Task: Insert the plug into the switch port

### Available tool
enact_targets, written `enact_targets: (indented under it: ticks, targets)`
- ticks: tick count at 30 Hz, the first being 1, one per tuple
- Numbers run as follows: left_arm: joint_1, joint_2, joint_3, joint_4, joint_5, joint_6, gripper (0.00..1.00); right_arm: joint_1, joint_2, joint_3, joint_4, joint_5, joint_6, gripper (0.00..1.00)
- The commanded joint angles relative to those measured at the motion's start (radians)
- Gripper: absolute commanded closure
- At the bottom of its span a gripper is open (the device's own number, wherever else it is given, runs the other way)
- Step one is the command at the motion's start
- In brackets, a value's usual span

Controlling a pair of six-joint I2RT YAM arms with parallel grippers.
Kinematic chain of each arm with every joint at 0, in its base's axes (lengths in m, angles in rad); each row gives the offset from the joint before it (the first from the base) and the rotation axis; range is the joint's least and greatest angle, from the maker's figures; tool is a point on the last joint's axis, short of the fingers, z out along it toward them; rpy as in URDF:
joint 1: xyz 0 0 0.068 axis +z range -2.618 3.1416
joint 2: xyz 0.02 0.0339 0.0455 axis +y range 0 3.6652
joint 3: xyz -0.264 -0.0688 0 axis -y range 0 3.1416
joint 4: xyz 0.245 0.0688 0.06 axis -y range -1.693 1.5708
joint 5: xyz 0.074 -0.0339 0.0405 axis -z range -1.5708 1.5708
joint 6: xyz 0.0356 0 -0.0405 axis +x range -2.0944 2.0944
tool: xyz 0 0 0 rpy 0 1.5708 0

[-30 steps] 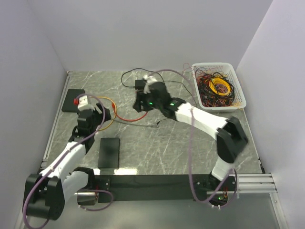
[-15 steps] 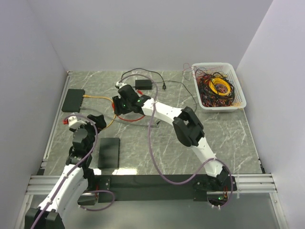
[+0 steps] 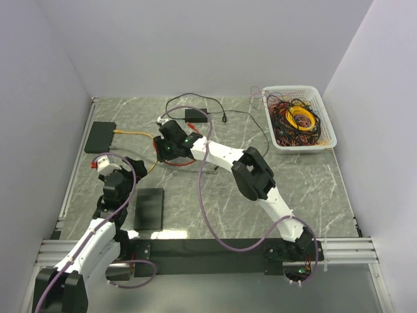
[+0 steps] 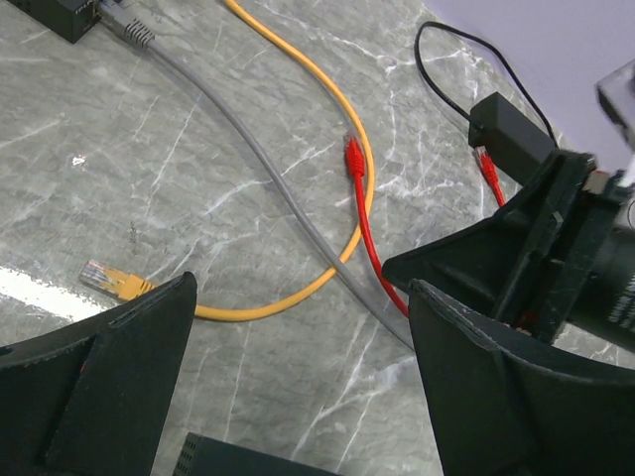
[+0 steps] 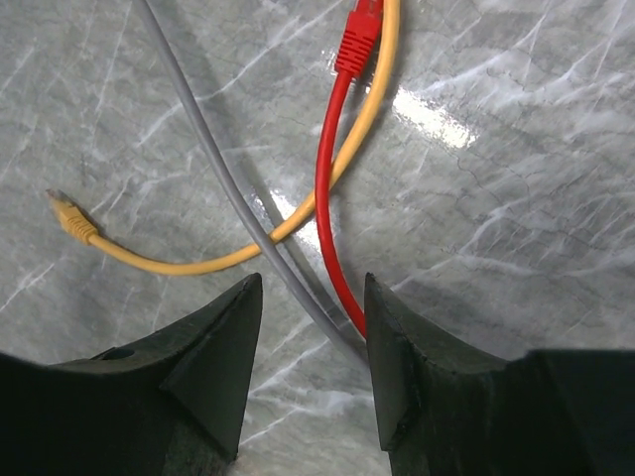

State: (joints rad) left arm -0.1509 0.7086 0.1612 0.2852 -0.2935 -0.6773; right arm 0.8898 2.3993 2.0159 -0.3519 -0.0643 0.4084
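Observation:
A black switch (image 3: 100, 137) lies at the table's far left with a yellow cable plugged into it; its corner (image 4: 62, 14) shows in the left wrist view. A loose red plug (image 5: 357, 40), a yellow plug (image 5: 69, 216) and a grey plug (image 4: 134, 33) lie on the marble. My right gripper (image 5: 308, 288) hovers open over the crossing grey and red cables (image 5: 332, 238), not touching them. It sits right of the switch (image 3: 166, 147). My left gripper (image 4: 298, 297) is wide open with nothing in it, low at the left (image 3: 130, 164).
A second flat black box (image 3: 148, 207) lies near the front left. A small black box (image 3: 196, 115) with thin black leads sits at the back. A white basket (image 3: 326, 114) of tangled cables stands at the back right.
My right gripper swung left from the small black box to the cables by the switch, its jaws narrowing a little. My left gripper drew back toward the front left and opened wider.

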Motion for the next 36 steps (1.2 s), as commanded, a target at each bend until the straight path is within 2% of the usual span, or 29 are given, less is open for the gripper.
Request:
enact_targets:
  ticks: [1, 5, 8, 13, 17, 24, 29, 36]
  targets:
    - [0.005, 0.002, 0.035, 0.049, 0.014, -0.015, 0.07, 0.012, 0.038, 0.037, 0.011, 0.015, 0.015, 0.48]
    - [0.005, 0.032, 0.046, 0.052, 0.021, -0.016, 0.07, 0.011, 0.067, 0.069, 0.001, 0.011, 0.018, 0.49]
    - [0.005, 0.032, 0.046, 0.052, 0.021, -0.016, 0.07, 0.011, 0.080, 0.072, -0.004, 0.015, 0.020, 0.54]
    - [0.005, 0.022, 0.041, 0.052, 0.024, -0.015, 0.07, 0.011, 0.061, 0.032, 0.027, 0.023, 0.023, 0.74]
    - [0.005, 0.034, 0.046, 0.054, 0.025, -0.013, 0.08, 0.011, 0.046, -0.011, 0.036, 0.038, 0.018, 0.80]
    - [0.005, 0.038, 0.046, 0.069, 0.043, -0.004, 0.08, 0.001, -0.024, -0.097, 0.062, 0.063, -0.003, 0.99]
    - [0.005, 0.022, 0.046, 0.086, 0.057, 0.027, 0.09, -0.011, -0.140, -0.238, 0.109, 0.113, -0.037, 1.00]
    - [0.005, -0.003, 0.075, 0.068, 0.085, 0.035, 0.10, -0.011, -0.397, -0.439, 0.152, 0.188, -0.097, 1.00]
